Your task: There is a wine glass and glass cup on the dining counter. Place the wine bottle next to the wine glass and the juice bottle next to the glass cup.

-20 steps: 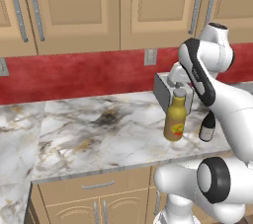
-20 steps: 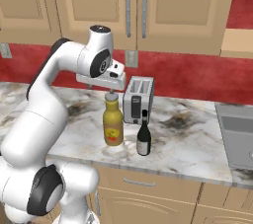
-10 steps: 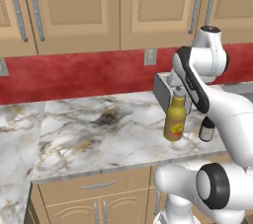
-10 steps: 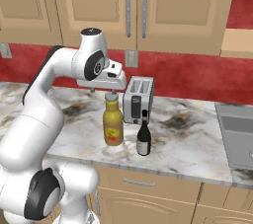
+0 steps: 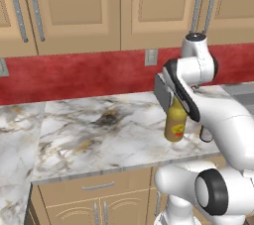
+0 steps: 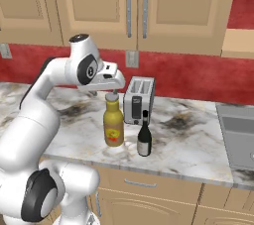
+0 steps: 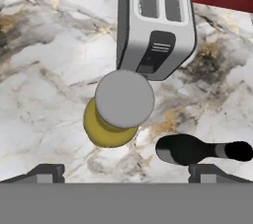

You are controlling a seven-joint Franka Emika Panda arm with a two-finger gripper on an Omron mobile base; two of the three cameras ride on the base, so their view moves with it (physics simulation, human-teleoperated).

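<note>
The squat amber-yellow juice bottle [image 6: 113, 127] stands upright just in front of the silver two-slot toaster [image 6: 138, 100], with the slim dark wine bottle [image 6: 144, 139] just beside it. The two-finger gripper [image 6: 113, 90] hangs spread wide above the cap, grasping nothing. Best to descend straight, centring the neck, probably slightly off now. One bottle of each, one toaster.

hand [image 6: 115, 91] lowered, closer above juice bottle [image 6: 113, 127] cap
</note>
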